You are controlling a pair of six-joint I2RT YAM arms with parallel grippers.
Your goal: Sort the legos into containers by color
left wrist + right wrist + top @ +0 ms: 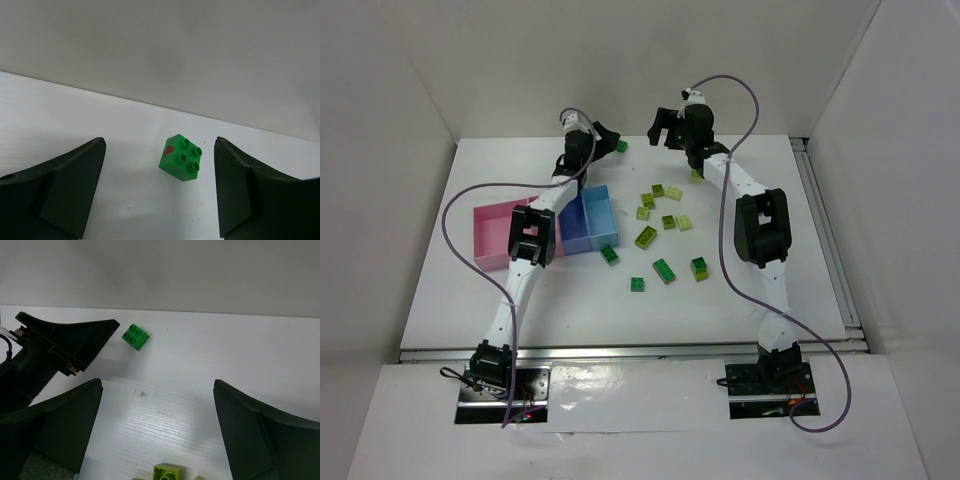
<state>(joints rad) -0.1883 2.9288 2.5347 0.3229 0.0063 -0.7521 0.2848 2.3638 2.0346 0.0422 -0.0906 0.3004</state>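
A green lego [181,158] lies on the white table near the back wall, between and just ahead of my open left gripper [157,200]. In the top view this lego [621,146] is just right of the left gripper [606,137]. My right gripper [157,435] is open and empty over bare table, with a yellow-green lego [167,473] at its near edge; it also sees the green lego [135,336]. In the top view the right gripper [667,130] is at the back centre. Several dark green and yellow-green legos [664,270] lie scattered mid-table. The containers [602,212] stand at the left.
The bin row runs from pink [492,235] through darker blue [578,230] to light blue, partly covered by the left arm [533,240]. The left gripper's finger [65,342] shows in the right wrist view. White walls enclose the table at the back and sides.
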